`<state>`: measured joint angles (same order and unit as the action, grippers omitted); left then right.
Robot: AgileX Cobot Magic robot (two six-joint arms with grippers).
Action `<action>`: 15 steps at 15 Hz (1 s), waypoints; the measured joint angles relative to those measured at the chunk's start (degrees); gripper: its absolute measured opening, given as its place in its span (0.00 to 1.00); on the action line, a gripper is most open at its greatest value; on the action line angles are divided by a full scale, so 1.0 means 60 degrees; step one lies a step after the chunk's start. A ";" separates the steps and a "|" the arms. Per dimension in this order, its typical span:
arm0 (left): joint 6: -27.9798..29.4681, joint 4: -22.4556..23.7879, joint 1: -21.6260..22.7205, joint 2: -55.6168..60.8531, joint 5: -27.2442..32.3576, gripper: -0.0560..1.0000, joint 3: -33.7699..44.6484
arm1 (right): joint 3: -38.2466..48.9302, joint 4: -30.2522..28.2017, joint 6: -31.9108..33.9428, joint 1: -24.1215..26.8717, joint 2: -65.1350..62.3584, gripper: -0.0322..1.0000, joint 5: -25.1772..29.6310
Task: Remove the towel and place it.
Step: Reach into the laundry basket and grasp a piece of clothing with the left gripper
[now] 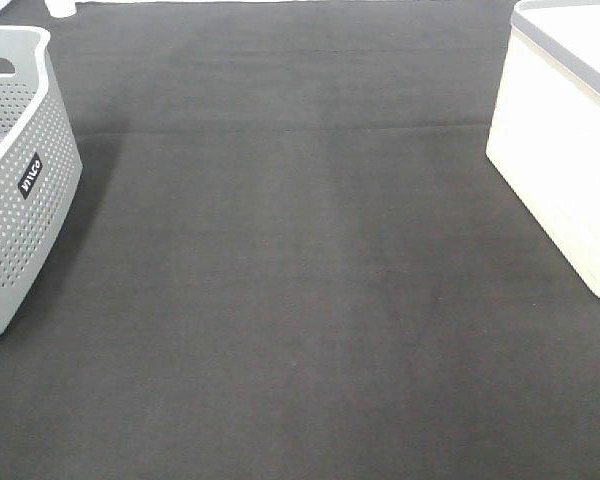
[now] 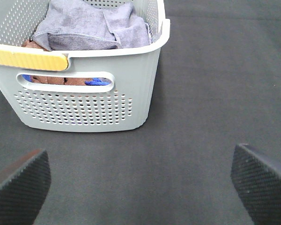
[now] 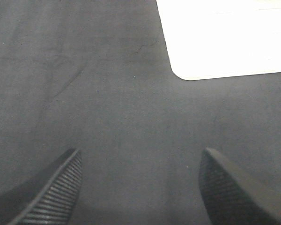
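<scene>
The grey-lavender towel (image 2: 91,26) lies folded on top inside a perforated grey laundry basket (image 2: 84,108), which also shows at the left edge of the high view (image 1: 20,180). My left gripper (image 2: 140,185) hovers over the dark mat a short way from the basket, open with nothing between its fingers (image 2: 18,187). My right gripper (image 3: 143,187) is open too, above bare mat near a white bin. Neither arm shows in the high view.
A white bin (image 1: 570,140) with a grey rim stands at the right; its corner (image 3: 225,37) shows in the right wrist view. Brown and blue cloth (image 2: 65,80) lies under the towel in the basket. A yellow strip (image 2: 28,58) sits on the basket rim.
</scene>
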<state>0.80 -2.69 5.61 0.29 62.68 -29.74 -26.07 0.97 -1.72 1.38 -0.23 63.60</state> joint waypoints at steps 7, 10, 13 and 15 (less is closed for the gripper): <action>0.0000 0.0000 0.0000 0.0000 0.0000 0.99 0.0000 | 0.0000 0.0000 0.0000 0.0000 0.0000 0.69 0.0000; 0.0000 0.0000 0.0000 0.0000 0.0000 0.99 0.0000 | 0.0000 0.0000 0.0000 0.0000 0.0000 0.69 0.0000; -0.0010 0.0000 0.0000 0.0000 0.0000 0.99 0.0000 | 0.0000 0.0000 0.0000 0.0000 0.0000 0.69 0.0000; -0.0019 0.0000 0.0000 0.0000 0.0000 0.99 0.0000 | 0.0000 0.0000 0.0000 0.0000 0.0000 0.69 0.0000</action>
<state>0.69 -2.69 5.61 0.29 62.68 -29.74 -26.07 0.97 -1.72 1.38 -0.23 63.60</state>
